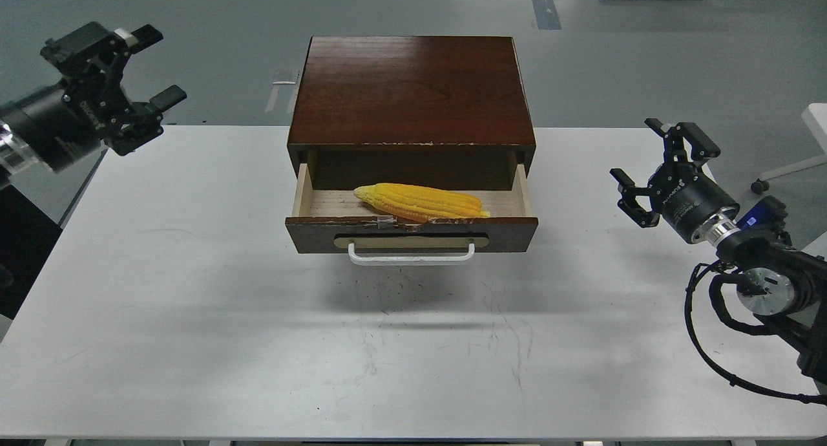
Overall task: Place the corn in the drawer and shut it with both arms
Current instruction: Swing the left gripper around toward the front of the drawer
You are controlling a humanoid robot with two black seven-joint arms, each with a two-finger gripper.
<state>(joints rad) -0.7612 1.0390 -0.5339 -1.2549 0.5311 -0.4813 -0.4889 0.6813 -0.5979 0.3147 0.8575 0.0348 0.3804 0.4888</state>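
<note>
A: Where's the yellow ribbed ear of corn (420,202)?

B: Already in the dark brown wooden drawer (411,234) w/ the pale wood inside. Lies lengthwise across it, fat end to the left, tip to the right, close behind the chipped top edge of the front panel. Looks settled on the floor of the drawer, nothing touching it.

A: Drawer pos?

B: Pulled out of the dark wood cabinet (411,90), front panel well fwd of the cabinet face. White bar handle (411,257) faces the robot, nothing on it.

A: Grippers?

B: Left gripper (158,68) is up high at the left, over the edge of the white tabletop (194,317), jaws spread wide, holding nothing. Right gripper (656,165) hangs over the right side of the table, jaws also apart, empty. Both well apart from the drawer.

A: So which step?

B: My read: placing is done, closing is what's left. Approx halfway or more.

A: Next move needs?

B: Prob both arms come in to the front panel, one each side of the handle, and push evenly straight back. Uneven push could skew the drawer in its slot or shove the whole cabinet along the table. Corn sits low enough to clear, I'd guess, but can't be sure from this angle.
</note>
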